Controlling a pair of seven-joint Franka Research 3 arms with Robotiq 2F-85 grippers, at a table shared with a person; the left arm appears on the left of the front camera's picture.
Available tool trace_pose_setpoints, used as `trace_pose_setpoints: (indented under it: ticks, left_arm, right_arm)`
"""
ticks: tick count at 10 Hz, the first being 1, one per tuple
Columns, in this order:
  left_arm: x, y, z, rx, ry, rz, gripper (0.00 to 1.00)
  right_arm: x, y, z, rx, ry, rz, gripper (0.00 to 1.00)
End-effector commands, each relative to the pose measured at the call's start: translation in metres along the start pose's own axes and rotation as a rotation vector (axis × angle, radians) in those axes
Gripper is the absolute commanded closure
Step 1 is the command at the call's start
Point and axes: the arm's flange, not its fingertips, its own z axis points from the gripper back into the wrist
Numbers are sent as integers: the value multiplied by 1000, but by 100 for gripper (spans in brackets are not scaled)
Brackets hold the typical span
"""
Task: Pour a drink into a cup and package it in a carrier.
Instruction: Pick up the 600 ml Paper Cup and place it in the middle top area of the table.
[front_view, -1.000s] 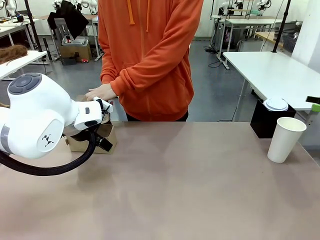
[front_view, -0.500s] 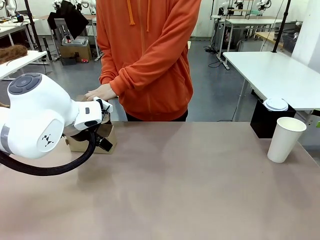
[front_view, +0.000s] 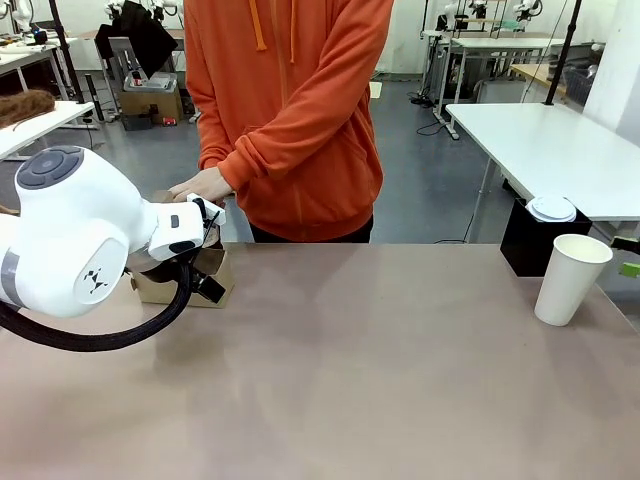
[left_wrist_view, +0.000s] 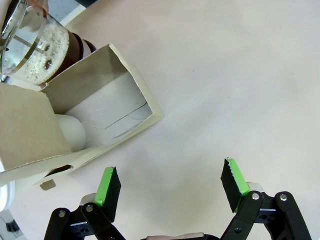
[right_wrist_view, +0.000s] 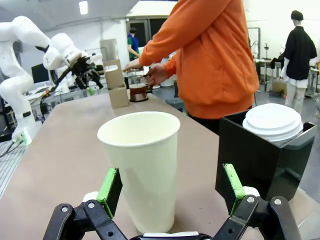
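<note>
The right jaws stand wide open and hold nothing. In the right wrist view their green pads (right_wrist_view: 111, 187) flank the cup (right_wrist_view: 142, 170), which stands upright and empty on the bench (right_wrist_view: 60, 150), clear of both pads. From the front, one pad (front_view: 630, 268) shows at the picture's right edge, level with the cup's (front_view: 570, 278) body. A second ago it sat higher, above the rim, so this arm has been coming down beside the cup while the cup itself has not moved. That suggests a side grasp is being lined up and has not yet closed. Just beyond the cup is a black box (right_wrist_view: 255, 155) carrying a stack of white lids (right_wrist_view: 272, 122). The left jaws are also fully open and empty, hanging over bare bench with their pads (left_wrist_view: 107, 187) near the carrier (left_wrist_view: 95, 115). Something white (left_wrist_view: 72, 131) already sits in one of the carrier's slots. The left arm (front_view: 70, 235) and the carrier (front_view: 205, 275) are where they were. Touching the carrier's far side is the glass jug (left_wrist_view: 35, 50) with the dark drink (left_wrist_view: 75, 47) and foam inside. The person's hand (front_view: 205, 185) rests by it, and the person has shifted slightly toward that corner. Nothing has been poured, so the task appears barely begun.
</note>
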Motion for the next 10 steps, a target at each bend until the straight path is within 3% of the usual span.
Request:
trace_pose_setpoints:
  ticks: [1,4,10]
  left_arm:
    - [0,0,0,-1,-1,0,0]
    - [0,0,0,-1,-1,0,0]
    - [0,0,0,-1,-1,0,0]
  right_arm:
    - [-7,8,-7,30,38,29,0]
    - [-17,16,-21,62,48,17,0]
    - [-23,25,-49,-10,11,-23,0]
